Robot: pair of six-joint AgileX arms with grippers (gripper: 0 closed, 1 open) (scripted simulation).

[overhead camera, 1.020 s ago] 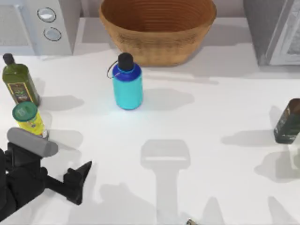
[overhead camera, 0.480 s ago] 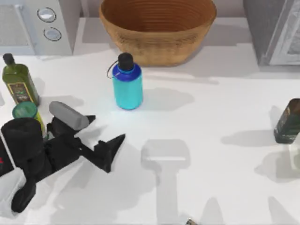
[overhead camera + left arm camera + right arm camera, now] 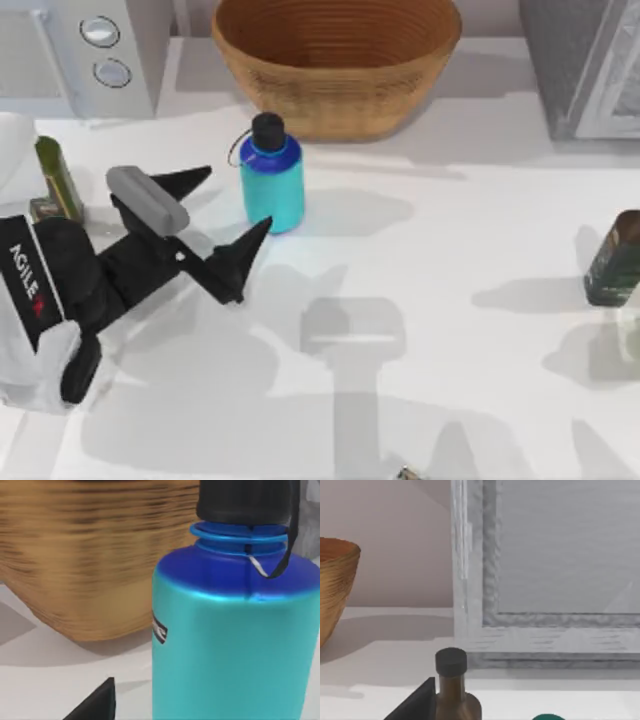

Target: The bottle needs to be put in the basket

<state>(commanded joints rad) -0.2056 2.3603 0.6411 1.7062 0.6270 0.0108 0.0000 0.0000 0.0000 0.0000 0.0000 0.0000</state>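
The bottle (image 3: 272, 178) is cyan with a blue shoulder and a black cap, and it stands upright just in front of the basket (image 3: 335, 95), a wide tan woven bowl at the back. My left gripper (image 3: 237, 200) is open and low at the bottle's front-left side. One fingertip (image 3: 203, 176) points at the bottle's left and the other (image 3: 262, 227) reaches under its front edge. In the left wrist view the bottle (image 3: 235, 645) looms close, the basket (image 3: 85, 555) is behind it, and one finger (image 3: 95, 706) shows. The right arm stays parked off the front right, with one finger (image 3: 417, 705) in its own view.
An olive-green oil bottle (image 3: 55, 178) stands at the left, partly behind my left arm. A white appliance with two dials (image 3: 100, 50) sits back left and a grey appliance (image 3: 590, 60) back right. A dark bottle (image 3: 612, 258) stands at the right edge, with its black cap (image 3: 451, 661) in the right wrist view.
My left arm has swung up from the front-left corner toward the back and right. Its open fingers have come up to the bottle. The bottle and the basket have not moved.
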